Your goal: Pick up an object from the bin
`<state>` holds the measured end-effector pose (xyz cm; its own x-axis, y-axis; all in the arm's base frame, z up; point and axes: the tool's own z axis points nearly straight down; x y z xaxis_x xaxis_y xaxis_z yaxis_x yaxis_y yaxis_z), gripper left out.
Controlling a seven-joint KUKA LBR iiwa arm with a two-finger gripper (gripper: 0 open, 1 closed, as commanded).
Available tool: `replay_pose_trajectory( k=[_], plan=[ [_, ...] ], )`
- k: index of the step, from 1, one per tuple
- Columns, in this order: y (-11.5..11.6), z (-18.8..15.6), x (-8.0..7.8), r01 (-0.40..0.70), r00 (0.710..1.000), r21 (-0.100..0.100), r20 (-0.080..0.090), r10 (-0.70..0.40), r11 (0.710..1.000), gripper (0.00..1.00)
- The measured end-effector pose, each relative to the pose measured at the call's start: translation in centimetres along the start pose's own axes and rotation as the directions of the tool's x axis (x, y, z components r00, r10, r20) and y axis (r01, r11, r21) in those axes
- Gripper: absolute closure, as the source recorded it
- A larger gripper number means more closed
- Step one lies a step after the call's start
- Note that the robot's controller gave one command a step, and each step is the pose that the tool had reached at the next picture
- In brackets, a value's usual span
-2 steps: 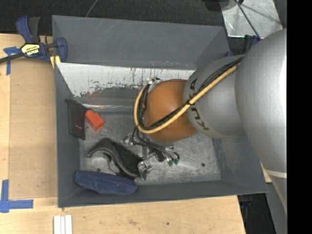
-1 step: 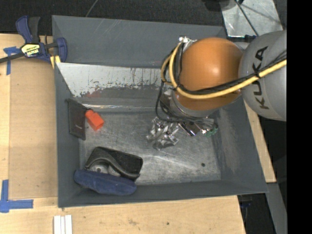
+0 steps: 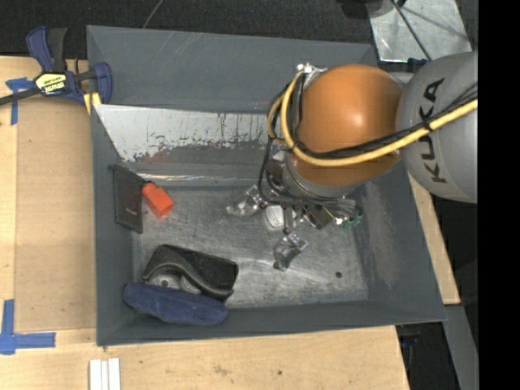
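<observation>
My gripper (image 3: 263,231) hangs low over the middle of the bin floor, below the arm's orange dome. Its two metal fingers stand spread apart and open, one fingertip (image 3: 241,208) to the left and the other (image 3: 285,255) toward the front. A small white piece (image 3: 275,215) shows between them near the gripper's body; I cannot tell whether it is a loose thing or part of the gripper. An orange block (image 3: 158,200) lies well to the left, apart from the fingers.
A flat black strip (image 3: 127,197) rests against the left wall beside the orange block. At the front left lie a black-and-grey curved object (image 3: 192,270) and a blue padded thing (image 3: 173,303). Something small and green (image 3: 351,222) shows at the gripper's right.
</observation>
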<state>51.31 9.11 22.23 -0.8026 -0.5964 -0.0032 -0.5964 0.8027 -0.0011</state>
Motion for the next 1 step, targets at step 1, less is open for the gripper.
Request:
replay_pose_trajectory(
  k=[1],
  plan=[
    [5.08, 10.09, -3.71, 0.116, 0.993, 0.003, 0.006, -0.116, 0.993, 0.00]
  ],
)
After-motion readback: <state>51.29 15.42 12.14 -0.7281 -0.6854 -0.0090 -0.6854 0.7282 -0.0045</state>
